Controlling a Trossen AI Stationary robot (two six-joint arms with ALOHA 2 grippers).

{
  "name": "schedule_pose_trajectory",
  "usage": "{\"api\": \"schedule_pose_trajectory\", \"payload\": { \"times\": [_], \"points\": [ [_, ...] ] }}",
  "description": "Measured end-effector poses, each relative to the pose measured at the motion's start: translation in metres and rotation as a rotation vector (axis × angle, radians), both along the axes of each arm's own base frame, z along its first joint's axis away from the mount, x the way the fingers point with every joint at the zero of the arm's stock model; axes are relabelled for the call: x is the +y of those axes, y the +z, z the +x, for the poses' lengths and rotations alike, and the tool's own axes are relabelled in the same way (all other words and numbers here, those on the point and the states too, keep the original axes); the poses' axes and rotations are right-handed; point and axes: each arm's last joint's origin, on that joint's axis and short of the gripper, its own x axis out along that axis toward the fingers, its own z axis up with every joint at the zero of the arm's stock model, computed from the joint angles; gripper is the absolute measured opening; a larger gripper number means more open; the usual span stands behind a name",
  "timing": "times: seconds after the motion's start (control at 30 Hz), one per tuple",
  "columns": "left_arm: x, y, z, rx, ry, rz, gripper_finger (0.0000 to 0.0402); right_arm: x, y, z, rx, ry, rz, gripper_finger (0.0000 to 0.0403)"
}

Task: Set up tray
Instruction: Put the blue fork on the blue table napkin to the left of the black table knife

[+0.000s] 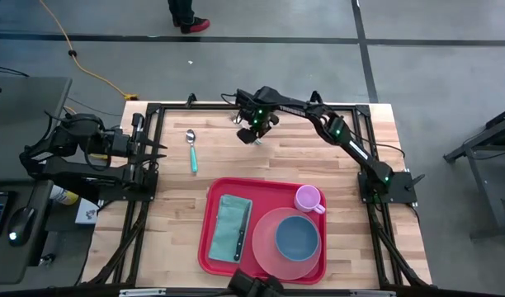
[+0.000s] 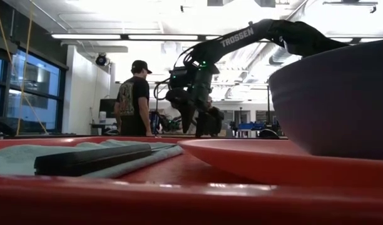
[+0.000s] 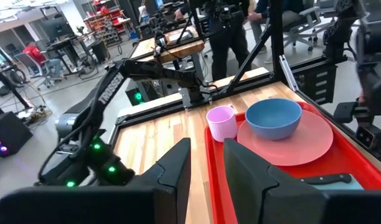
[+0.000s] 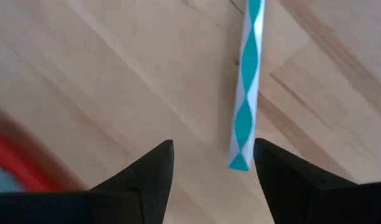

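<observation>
The red tray (image 1: 228,186) lies at the table's near middle. On it are a green cloth (image 1: 226,219) with a dark knife (image 1: 241,239) on top, a pink plate (image 1: 265,247) carrying a blue bowl (image 1: 298,237), and a pink cup (image 1: 309,199). A utensil with a teal-and-white patterned handle (image 4: 248,87) lies flat on the wood near the far edge. My right gripper (image 4: 212,155) hovers open above it, fingers either side of the handle's end (image 4: 240,163). My left gripper (image 3: 206,168) waits open at the table's left edge.
A spoon with a teal handle (image 1: 191,151) lies on the wood left of the right gripper (image 1: 254,134). Black frame rails (image 1: 203,106) run along the table's far and left edges. A person (image 2: 134,100) stands beyond the far edge. Bare wood lies between spoon and tray.
</observation>
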Motion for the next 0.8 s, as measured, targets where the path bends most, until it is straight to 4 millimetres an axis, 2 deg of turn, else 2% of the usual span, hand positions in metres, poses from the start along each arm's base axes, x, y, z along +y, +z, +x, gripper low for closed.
{"api": "schedule_pose_trajectory", "payload": {
  "times": [0.17,0.63,0.8],
  "points": [
    [-0.0004,0.0,-0.0001,0.0,-0.013,-0.002,0.0127,-0.0089,0.0006,-0.0038,-0.027,-0.039,0.043,0.0201],
    [-0.0007,0.0,-0.0001,0.0,-0.024,-0.007,0.0127,-0.0074,0.0012,-0.003,-0.042,-0.071,0.105,0.0201],
    [-0.0008,0.0,-0.0001,0.0,-0.028,-0.008,0.0127,-0.0109,0.0029,0.0013,-0.132,-0.056,0.141,0.0201]
  ]
}}
